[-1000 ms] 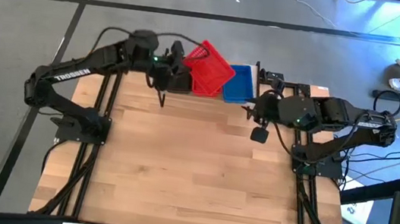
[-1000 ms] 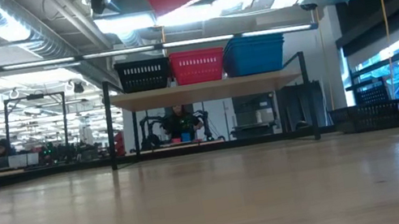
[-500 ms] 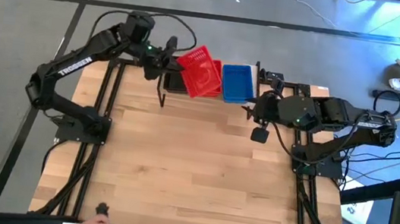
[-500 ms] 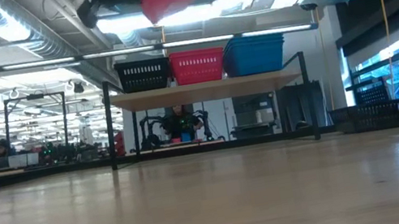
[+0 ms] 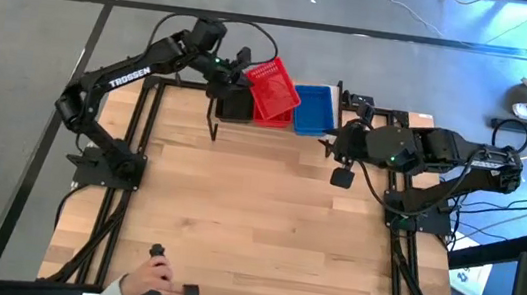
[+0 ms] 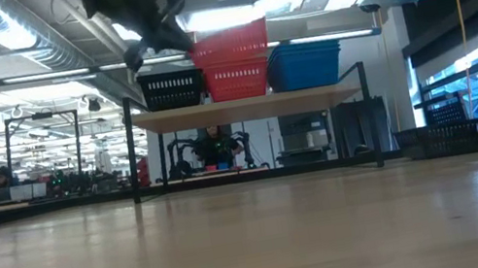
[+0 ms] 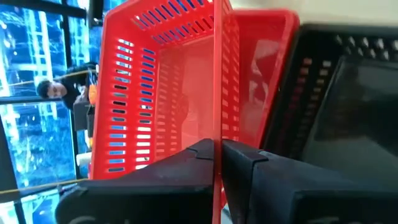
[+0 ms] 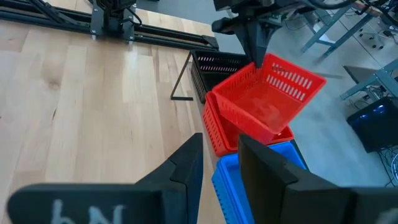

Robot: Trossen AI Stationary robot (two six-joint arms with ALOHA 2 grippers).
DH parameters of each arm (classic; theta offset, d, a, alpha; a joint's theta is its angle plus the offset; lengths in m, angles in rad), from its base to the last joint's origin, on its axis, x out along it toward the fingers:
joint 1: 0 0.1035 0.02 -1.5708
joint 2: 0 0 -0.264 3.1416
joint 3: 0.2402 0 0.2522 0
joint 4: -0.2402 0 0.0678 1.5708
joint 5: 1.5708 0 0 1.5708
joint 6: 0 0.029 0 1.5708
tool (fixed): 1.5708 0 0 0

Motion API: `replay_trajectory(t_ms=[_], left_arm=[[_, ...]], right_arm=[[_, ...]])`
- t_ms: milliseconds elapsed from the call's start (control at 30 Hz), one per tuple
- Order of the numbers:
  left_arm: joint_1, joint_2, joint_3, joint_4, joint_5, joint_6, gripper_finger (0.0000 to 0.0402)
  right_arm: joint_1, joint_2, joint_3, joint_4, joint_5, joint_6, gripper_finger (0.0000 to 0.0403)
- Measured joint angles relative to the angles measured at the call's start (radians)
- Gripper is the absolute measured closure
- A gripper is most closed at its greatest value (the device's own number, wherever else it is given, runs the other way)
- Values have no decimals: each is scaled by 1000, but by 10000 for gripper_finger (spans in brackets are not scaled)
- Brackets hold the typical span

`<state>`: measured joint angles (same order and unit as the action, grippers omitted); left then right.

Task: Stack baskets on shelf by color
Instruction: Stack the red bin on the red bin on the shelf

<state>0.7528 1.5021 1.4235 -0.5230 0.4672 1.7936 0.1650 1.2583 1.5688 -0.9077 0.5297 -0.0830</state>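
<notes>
A red basket [image 5: 275, 88] hangs in the air with my left gripper [image 5: 242, 72] shut on it. It is right over a second red basket [image 6: 237, 82] standing on the shelf [image 6: 249, 106]. I cannot tell whether the two touch. A black basket [image 6: 172, 90] stands to the left of that one on the plank and a blue basket [image 6: 306, 65] to its right. To the right of the shelf my right gripper [image 8: 219, 165] hovers open over the table, holding nothing. My left gripper pinches one upright wall of the red basket [image 7: 217, 118] at its rim, one finger [image 7: 198, 155] inside the basket and the other outside. The fingers slant down at it from the table's left. The basket hangs tilted, its open side up.
A person's hand [image 5: 148, 284] with a dark object reaches over the table's near edge at the left. The broad wooden tabletop [image 5: 255, 217] lies in front of the shelf. Both arms' bases stand at the table's left and right sides.
My left gripper has sunk with the red basket, still shut on it, and has rolled. The basket has turned about and come down from high above the shelf to just over the red basket there. A person's hand has come in at the near edge.
</notes>
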Motion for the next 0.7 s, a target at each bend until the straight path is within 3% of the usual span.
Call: replay_trajectory(t_ms=[167,700], left_arm=[[0,3,0,-19,-67,40,401],[-20,3,0,-43,-122,74,391]], right_arm=[[0,0,0,0,0,0,301],[-15,0,0,5,1,26,301]])
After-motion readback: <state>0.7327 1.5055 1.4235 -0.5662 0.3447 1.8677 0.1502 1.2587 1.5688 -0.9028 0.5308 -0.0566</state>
